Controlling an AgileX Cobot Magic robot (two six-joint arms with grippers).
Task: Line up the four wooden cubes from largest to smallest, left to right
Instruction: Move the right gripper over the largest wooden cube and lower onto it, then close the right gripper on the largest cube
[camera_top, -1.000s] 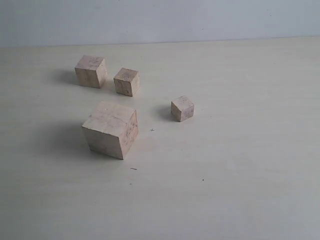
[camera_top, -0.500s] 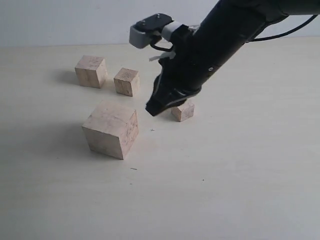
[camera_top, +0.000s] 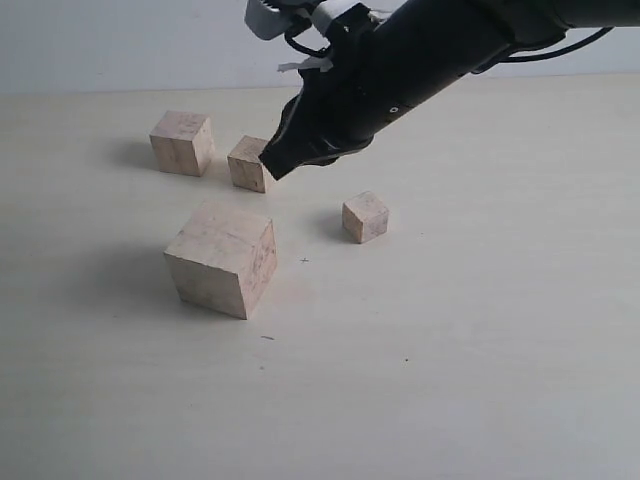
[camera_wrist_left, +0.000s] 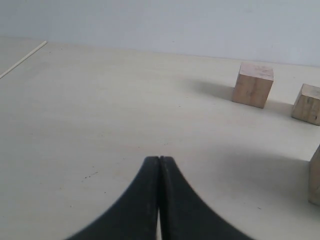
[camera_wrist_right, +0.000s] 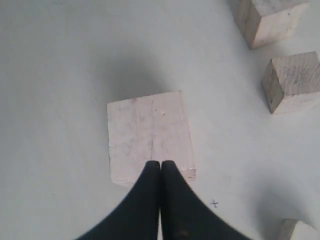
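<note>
Four pale wooden cubes rest on the table. The largest cube (camera_top: 222, 260) (camera_wrist_right: 150, 132) is front left. At the back left are the second-largest cube (camera_top: 182, 142) (camera_wrist_left: 253, 84) (camera_wrist_right: 272, 20) and the third cube (camera_top: 248, 163) (camera_wrist_left: 307, 103) (camera_wrist_right: 292, 80). Apart to the right lies the smallest cube (camera_top: 365, 216) (camera_wrist_right: 292, 229). My right gripper (camera_top: 272, 166) (camera_wrist_right: 160, 163) hangs shut and empty in the air, looking down on the largest cube and covering part of the third in the exterior view. My left gripper (camera_wrist_left: 159, 159) is shut, empty, high over bare table, and out of the exterior view.
The black right arm (camera_top: 420, 60) reaches in from the upper right, passing above the smallest cube. A pale wall (camera_top: 120, 40) closes the back of the table (camera_top: 450, 350). A small cross mark (camera_top: 304, 260) sits between the largest and smallest cubes.
The right arm came in from the right, dipped over the smallest cube, then rose and moved left toward the third and largest cubes. No cube has moved.
</note>
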